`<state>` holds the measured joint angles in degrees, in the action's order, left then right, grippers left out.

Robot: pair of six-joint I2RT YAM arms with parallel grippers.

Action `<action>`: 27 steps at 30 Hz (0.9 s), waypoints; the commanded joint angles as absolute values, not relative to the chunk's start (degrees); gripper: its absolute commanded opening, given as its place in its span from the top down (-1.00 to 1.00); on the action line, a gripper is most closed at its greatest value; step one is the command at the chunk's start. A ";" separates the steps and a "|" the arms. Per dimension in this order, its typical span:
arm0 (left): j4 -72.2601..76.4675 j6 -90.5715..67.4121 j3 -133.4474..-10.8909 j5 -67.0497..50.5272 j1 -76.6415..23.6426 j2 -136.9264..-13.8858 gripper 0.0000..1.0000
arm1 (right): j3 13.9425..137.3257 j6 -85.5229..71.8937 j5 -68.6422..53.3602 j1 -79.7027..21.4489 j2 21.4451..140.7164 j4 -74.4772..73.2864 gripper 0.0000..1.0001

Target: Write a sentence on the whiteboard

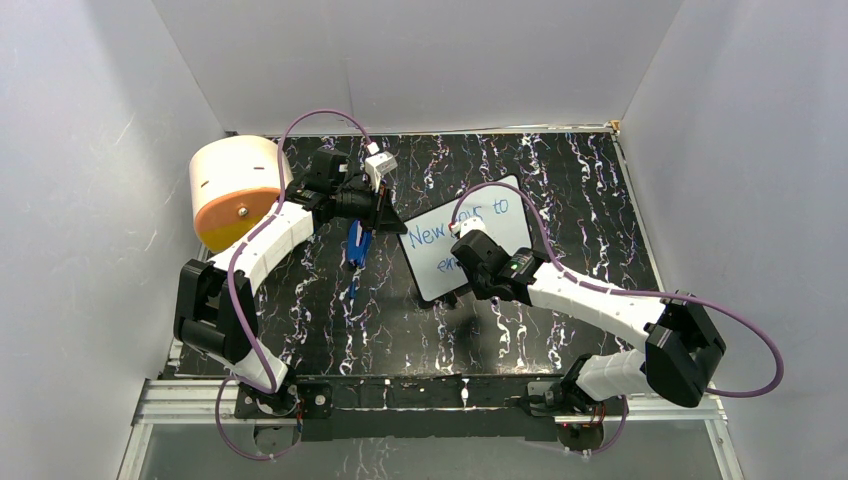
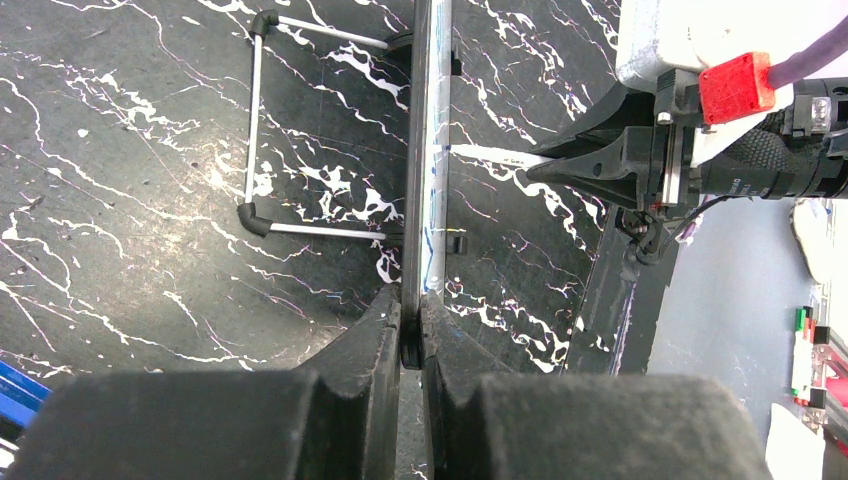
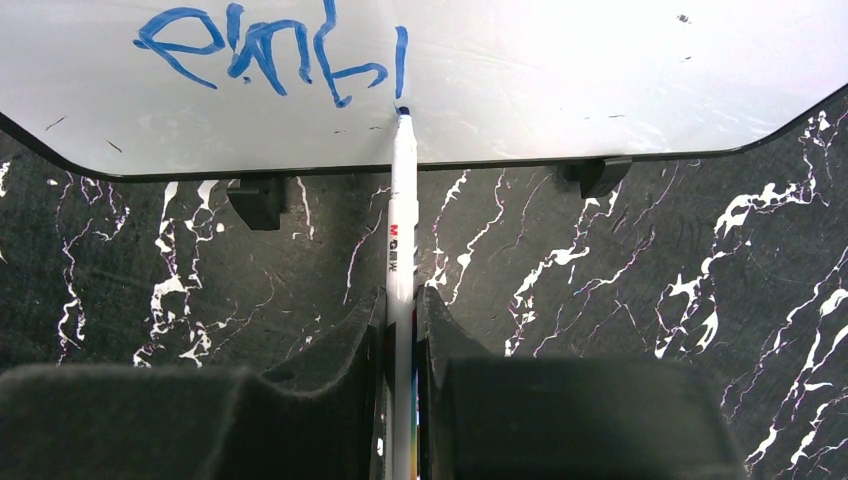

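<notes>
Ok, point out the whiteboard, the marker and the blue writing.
whiteboard (image 3: 620, 80): right wrist view, bare white surface.
marker (image 3: 401, 230): right wrist view, white barrel.
blue writing (image 3: 260, 45): right wrist view, a middle stroke.

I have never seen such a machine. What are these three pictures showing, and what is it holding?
Two robot arms stand on a dark marbled table. The top picture looks down from above; the other two come from cameras on each wrist. The left end effector grips the edge of a small whiteboard. The right end effector holds a white marker, its tip at the board, under blue writing. A round orange-and-cream object and a blue item also lie there.
</notes>
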<state>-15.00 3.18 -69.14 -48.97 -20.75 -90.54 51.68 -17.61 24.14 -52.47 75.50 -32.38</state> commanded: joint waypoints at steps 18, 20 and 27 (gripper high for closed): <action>-17.47 5.45 -69.80 -48.07 -20.74 -91.15 1.00 | 55.57 -16.17 26.89 -52.16 74.29 -27.59 1.00; -17.40 5.45 -69.83 -48.11 -20.74 -91.14 1.00 | 55.63 -16.13 26.99 -52.17 74.44 -27.53 1.00; -17.44 5.45 -69.78 -48.11 -20.74 -91.04 1.00 | 56.19 -15.92 27.49 -52.20 74.05 -27.20 1.00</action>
<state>-15.00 3.18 -69.17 -49.10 -20.73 -90.56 52.84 -16.29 25.39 -52.47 75.46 -31.88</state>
